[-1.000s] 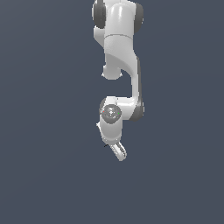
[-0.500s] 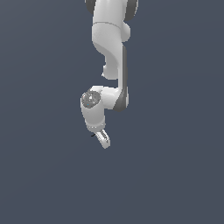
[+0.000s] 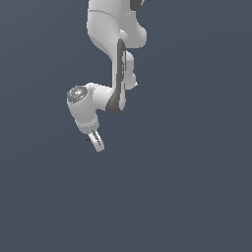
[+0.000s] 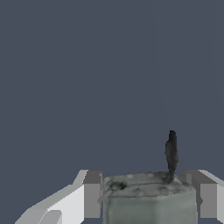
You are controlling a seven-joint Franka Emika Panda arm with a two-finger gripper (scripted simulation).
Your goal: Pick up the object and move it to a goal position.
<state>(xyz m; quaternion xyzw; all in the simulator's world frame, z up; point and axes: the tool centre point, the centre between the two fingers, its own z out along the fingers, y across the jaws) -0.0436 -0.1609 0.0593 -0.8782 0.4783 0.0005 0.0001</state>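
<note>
gripper point(image 4: 144, 197) clamping boxy grey object point(image 4: 148, 199)

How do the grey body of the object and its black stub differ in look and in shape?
The grey body is broad, boxy and pale, while the black stub is thin, dark and stands up from it. The body sits between the pincer fingers; the stub rises free above them. Both belong to one object.
</note>
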